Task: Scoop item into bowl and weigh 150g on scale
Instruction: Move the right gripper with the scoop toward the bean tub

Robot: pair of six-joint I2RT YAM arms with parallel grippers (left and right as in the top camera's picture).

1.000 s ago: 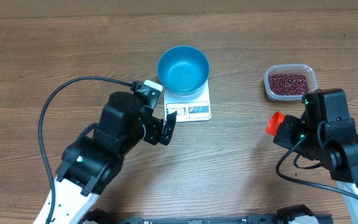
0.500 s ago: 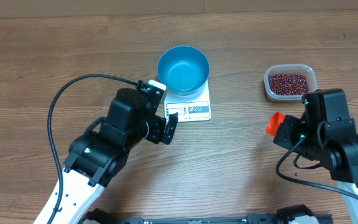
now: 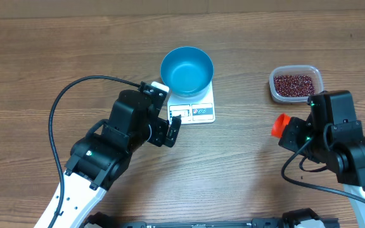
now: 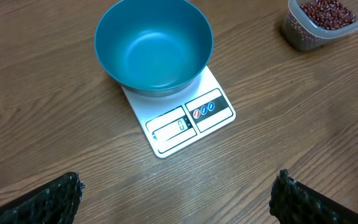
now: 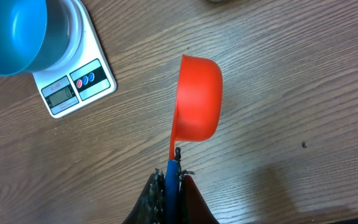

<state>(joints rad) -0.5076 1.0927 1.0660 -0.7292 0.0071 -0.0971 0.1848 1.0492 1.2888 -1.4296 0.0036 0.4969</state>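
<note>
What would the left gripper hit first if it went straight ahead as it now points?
Probably the left gripper meets the white scale's display end, the blue bowl standing on it behind. Its downward tilt is unclear, so the wooden table might come first.

The table (image 3: 43, 50) is brown wood with long grain lines and looks matt; the bowl (image 4: 154, 50) looks like smooth blue plastic with a soft shine; the scale (image 4: 207, 109) is smooth white plastic; the tub (image 3: 273, 87) is clear plastic; the beans (image 3: 294, 83) look dry and grainy; the scoop (image 5: 197, 93) is smooth orange plastic — a bit glossy; the pads (image 4: 48, 202) of the left gripper (image 4: 178, 183) are black and bumpy.
</note>
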